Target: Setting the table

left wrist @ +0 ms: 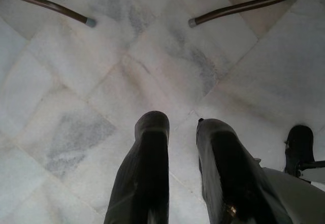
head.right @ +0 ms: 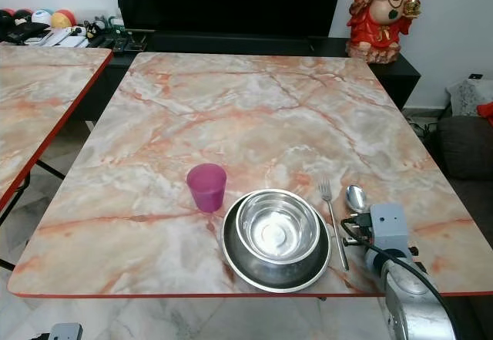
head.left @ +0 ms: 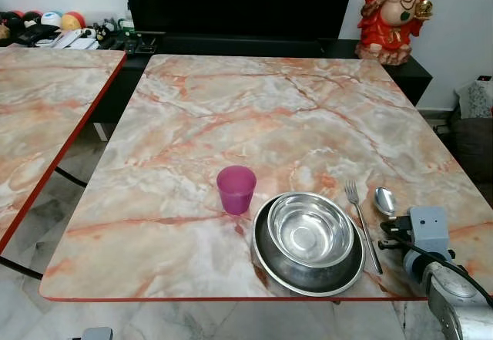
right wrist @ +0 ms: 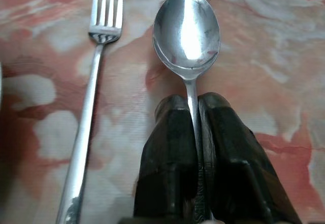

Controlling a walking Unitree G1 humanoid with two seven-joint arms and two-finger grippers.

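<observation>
Right gripper (right wrist: 195, 107) was mine and closest in, its two black fingers (right wrist: 170, 153) pinched tight on the handle of the steel spoon (right wrist: 187, 28). Spoon's long axis ran straight out along my fingers, bowl leading and facing up, pointing toward the far side of the marble table (head.left: 231, 116); the bowl stuck out just past my fingertips, low over the tabletop near the front right edge. Steel fork (right wrist: 94, 82) lay just beside it, parallel, tines aimed the same way. Beyond the fork sat the steel bowl (head.left: 310, 230), nested in the steel plate (head.left: 308, 277), with the pink cup (head.left: 236, 189) just left of them. My left gripper (left wrist: 180, 132) hung idle over the tiled floor (left wrist: 76, 82), fingers slightly parted, nothing between them.
</observation>
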